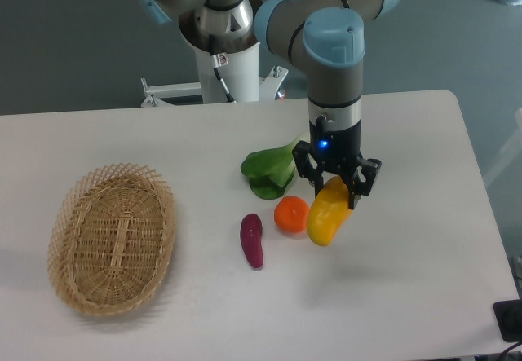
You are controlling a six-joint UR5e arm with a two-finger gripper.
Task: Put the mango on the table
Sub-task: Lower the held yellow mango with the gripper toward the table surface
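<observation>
The pincer (336, 188) grips the mango (328, 213) by its upper end, apparently just above the table (408, 239); lowering and release remain.

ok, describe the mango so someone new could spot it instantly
Start at the white table and find the arm's black gripper right of centre. The mango hangs tilted in it. It is long and yellow, going orange at the top, unlike the round orange fruit beside it and the dark purple piece farther left.
</observation>
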